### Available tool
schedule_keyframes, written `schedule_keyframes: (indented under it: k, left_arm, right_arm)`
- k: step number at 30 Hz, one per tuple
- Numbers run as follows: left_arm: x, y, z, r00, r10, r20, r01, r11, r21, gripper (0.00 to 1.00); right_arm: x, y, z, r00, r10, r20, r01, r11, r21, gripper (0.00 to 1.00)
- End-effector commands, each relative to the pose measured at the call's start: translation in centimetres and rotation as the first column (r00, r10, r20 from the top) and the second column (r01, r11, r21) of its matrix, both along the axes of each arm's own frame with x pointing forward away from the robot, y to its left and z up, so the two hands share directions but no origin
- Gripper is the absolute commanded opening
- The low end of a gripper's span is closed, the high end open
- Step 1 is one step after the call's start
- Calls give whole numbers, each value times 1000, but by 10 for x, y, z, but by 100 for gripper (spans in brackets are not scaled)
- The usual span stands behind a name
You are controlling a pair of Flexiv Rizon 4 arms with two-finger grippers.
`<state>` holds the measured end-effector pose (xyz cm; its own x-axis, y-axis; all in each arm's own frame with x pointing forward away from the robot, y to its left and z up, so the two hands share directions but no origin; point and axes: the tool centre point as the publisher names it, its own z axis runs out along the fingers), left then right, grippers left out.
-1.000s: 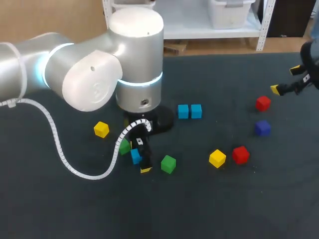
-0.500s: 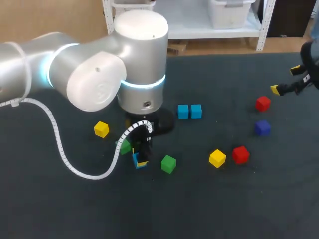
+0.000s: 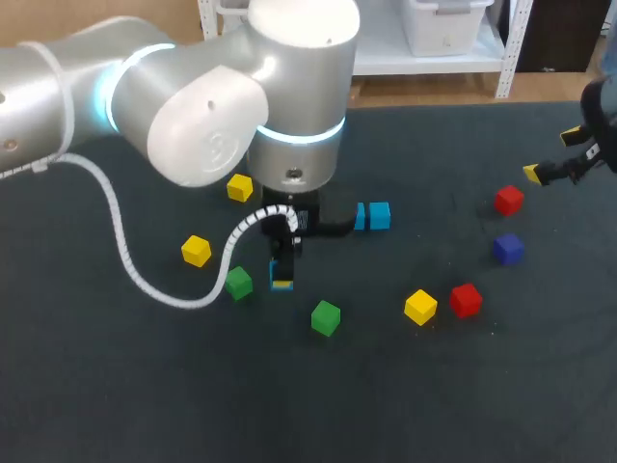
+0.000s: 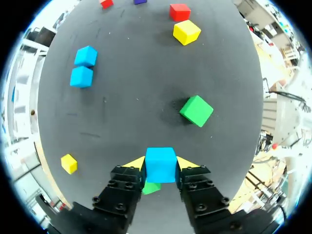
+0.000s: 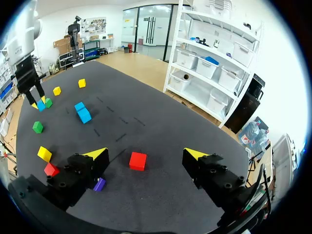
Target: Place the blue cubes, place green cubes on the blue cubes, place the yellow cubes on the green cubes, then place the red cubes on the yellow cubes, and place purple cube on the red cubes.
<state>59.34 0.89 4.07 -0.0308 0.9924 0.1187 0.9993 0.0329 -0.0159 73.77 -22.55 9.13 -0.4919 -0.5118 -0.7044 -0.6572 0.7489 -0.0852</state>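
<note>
Left claw (image 3: 281, 274) clamped on blue cube (image 4: 160, 164), centre-left of head frame | right claw (image 5: 146, 154) fingers apart, right edge | two blue cubes (image 3: 376, 216) side by side at centre.

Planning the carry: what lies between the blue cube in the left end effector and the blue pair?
Nothing: the left wrist view shows bare table between the held blue cube and the blue pair.
</note>
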Motion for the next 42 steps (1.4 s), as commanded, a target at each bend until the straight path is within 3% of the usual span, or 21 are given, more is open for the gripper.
schedule_keyframes:
  k: [1, 17, 33, 42]
  left_arm:
    - [21, -7, 1, 999, -20, -37, 21, 1000, 1, 0]
    - [77, -47, -4, 997, -74, -14, 75, 997, 21, 0]
    - [109, -60, -28, 998, -65, -3, 65, 998, 12, 0]
    - [124, -65, -33, 1000, -25, -19, 26, 999, 25, 0]
  right_arm:
    - [0, 1, 0, 1000, -3, 1, 3, 1000, -2, 100]
    - [0, 1, 0, 1000, -3, 1, 3, 1000, -2, 100]
    - [0, 1, 0, 1000, -3, 1, 3, 1000, -2, 100]
    - [0, 1, 0, 1000, -3, 1, 3, 1000, -2, 100]
